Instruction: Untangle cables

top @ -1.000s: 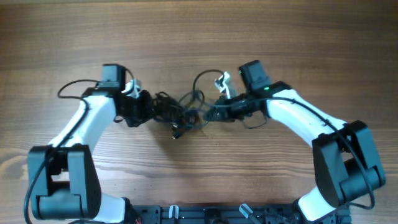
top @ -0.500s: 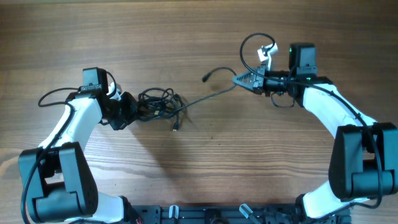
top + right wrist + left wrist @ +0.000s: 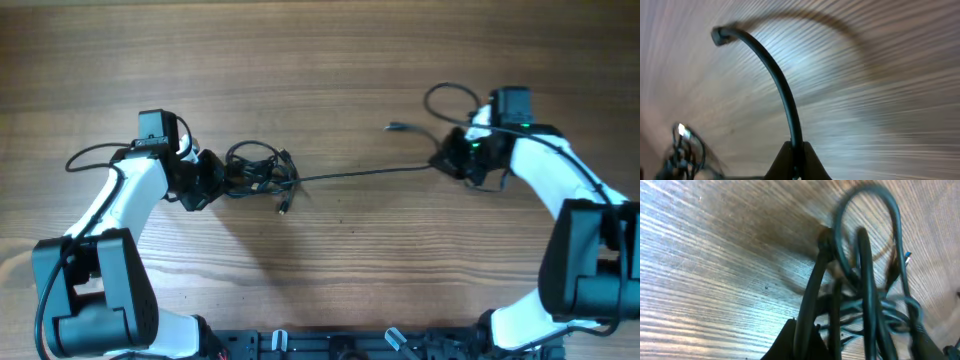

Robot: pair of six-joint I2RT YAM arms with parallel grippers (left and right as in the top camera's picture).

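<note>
The cables form a tight black bundle (image 3: 258, 168) left of the table's centre. My left gripper (image 3: 207, 180) is shut on the bundle's left side; in the left wrist view its fingertips (image 3: 802, 342) pinch one cord below the loops (image 3: 865, 255). One cable (image 3: 365, 173) runs taut from the bundle rightward to my right gripper (image 3: 446, 160), which is shut on it. Its free end with a plug (image 3: 392, 127) sticks out up and to the left. In the right wrist view that cable (image 3: 782, 95) arcs up from the closed gripper (image 3: 796, 162) to the plug (image 3: 717, 35).
A short plug end (image 3: 283, 208) hangs out below the bundle. The arms' own black wires loop near each wrist (image 3: 448, 95) (image 3: 92, 155). Both arm bases (image 3: 100, 300) (image 3: 590, 290) stand at the wooden table's (image 3: 330, 60) front edge.
My right gripper has swung far to the right, drawing one cable out of the bundle until it is taut. My left gripper shifted left with the bundle, then held still.
</note>
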